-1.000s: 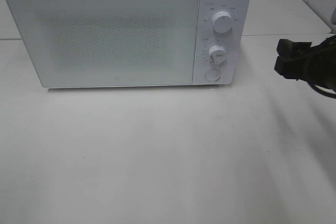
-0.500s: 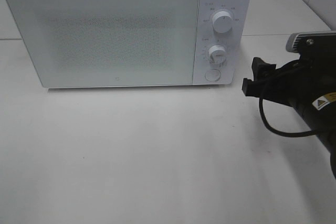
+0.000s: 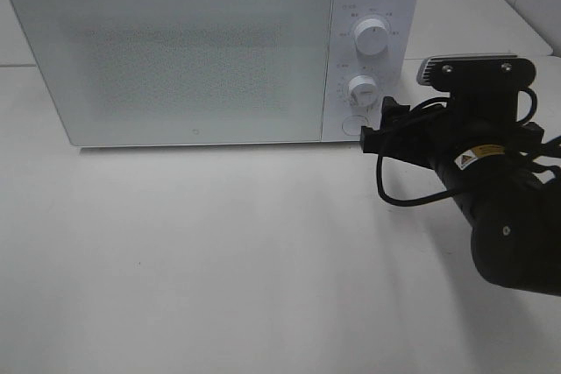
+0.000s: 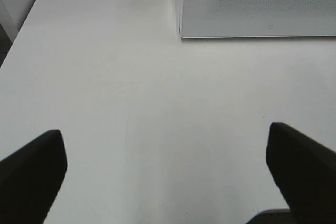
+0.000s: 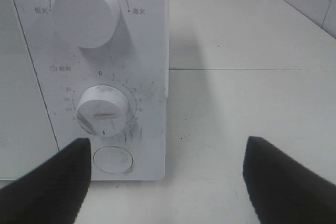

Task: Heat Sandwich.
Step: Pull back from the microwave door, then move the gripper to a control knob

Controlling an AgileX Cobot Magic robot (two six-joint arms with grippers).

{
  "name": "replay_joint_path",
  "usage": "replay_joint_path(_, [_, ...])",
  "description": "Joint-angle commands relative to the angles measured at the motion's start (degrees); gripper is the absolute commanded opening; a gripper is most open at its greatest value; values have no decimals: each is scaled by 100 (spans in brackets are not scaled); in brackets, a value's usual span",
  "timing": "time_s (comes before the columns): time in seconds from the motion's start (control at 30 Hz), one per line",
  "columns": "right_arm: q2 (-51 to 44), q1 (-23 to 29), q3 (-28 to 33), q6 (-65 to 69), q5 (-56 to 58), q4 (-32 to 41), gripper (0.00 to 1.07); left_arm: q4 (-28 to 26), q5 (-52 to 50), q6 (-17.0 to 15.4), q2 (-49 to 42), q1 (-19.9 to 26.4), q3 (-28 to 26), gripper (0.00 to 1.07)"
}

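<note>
The white table (image 3: 219,260) fills most of the high view, and its whole front stretch is bare from the left side to the right arm (image 3: 500,216). In the left wrist view the table's rounded corner and side edge show, with a darker drop beyond them.

The white microwave (image 3: 175,59) stands at the back of the table with its door (image 3: 175,54) shut flush. The bottom front edge of the microwave meets the table in a straight line. Free table runs along the microwave's right side, crossed by a seam between two tops.

The black right arm reaches in from the right, low over the table. The right gripper (image 3: 377,123) sits just in front of the control panel's lower right corner; its jaws stand apart with nothing between them.

The left gripper (image 4: 167,174) hangs over bare table in front of the door's lower corner. Its jaws are spread wide and empty.

On the panel the upper knob (image 5: 84,13) sits above the lower knob (image 5: 102,109), and the round button (image 5: 112,160) lies below both, nearest the right gripper's fingers (image 5: 52,182).

The sandwich appears in no view; whether it lies behind the shut door cannot be told.
</note>
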Motion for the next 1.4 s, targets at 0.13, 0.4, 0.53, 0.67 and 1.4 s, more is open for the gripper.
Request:
replay_joint_path(0.13, [258,23,-384,-160,-487,-29,76,-52,-52,-34,-155,-34,6,98])
replay_joint_path(0.4, [625,23,-911,-172,-321,-34,76,-52,-52,-34,-155,-34,6,98])
replay_joint_path(0.53, [791,23,-1129,-212,-241,-40,76,-52,-52,-34,-155,-34,6,98])
replay_joint_path(0.67, [968,17,-1341,-281,-86,-40,76,-52,-52,-34,-155,-34,6,98])
replay_joint_path(1.4, [1553,-57,-2057,-292,367,0,75,-52,-52,-29,-155,-34,6,98])
